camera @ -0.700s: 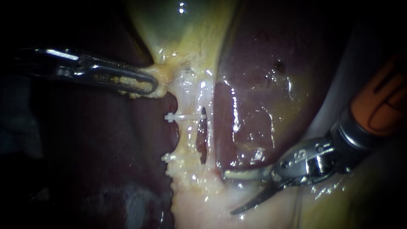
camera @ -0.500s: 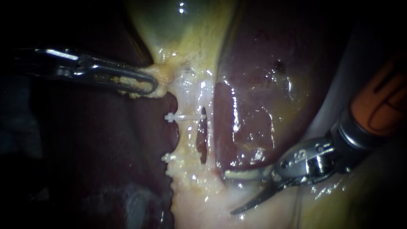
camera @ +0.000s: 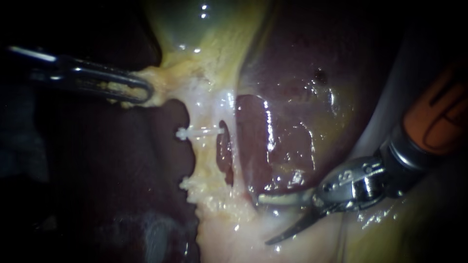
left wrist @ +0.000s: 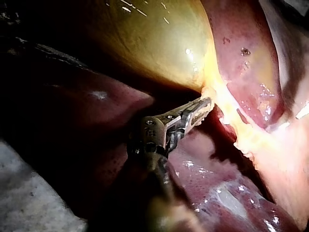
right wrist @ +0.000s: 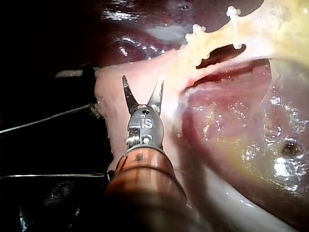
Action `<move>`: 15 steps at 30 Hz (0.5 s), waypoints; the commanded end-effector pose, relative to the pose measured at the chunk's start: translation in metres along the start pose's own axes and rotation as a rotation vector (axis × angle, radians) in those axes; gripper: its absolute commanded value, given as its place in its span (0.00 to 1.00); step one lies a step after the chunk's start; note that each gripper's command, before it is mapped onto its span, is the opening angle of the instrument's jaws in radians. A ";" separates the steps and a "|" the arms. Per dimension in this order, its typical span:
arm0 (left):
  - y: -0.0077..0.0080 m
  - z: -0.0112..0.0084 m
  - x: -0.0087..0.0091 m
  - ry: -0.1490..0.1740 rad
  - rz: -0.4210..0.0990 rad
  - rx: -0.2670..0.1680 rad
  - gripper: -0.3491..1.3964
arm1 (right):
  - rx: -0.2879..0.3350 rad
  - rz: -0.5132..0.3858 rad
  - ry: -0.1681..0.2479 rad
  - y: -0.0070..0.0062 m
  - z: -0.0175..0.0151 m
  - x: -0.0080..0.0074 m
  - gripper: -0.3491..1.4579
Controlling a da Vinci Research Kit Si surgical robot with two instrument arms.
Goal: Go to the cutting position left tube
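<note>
The right instrument (camera: pixel 263 220) has its 2 curved blades open with nothing between them. It lies low on the pale tissue, well apart from the left tube (camera: pixel 205 155). This tube is the pale yellow strand just left of the dark slit (camera: pixel 224 153). It carries 3 white clips, the upper clip (camera: pixel 202 130) and 2 lower clips close together. The left instrument (camera: pixel 144 91) has its jaws closed on a fold of yellow tissue (camera: pixel 163 80) below the gallbladder (camera: pixel 195 29), and I think this pull keeps the tube stretched.

To do the step well, I would bring the open blades up and across to the bare piece of tube between the upper clip and the 2 lower clips. 1 blade should go on each side, with the tips visible past the tube, and they should not close yet.

The surface is wet and shiny, so it is probably slippery. The room is small: the liver (camera: pixel 292 107) lies just beside the slit and the clips are near each other. The blades should touch neither.
</note>
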 end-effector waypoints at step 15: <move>0.0006 -0.0008 0.0003 0.013 0.014 0.022 0.00 | -0.002 0.014 0.001 0.0004 0.0003 0.0003 0.95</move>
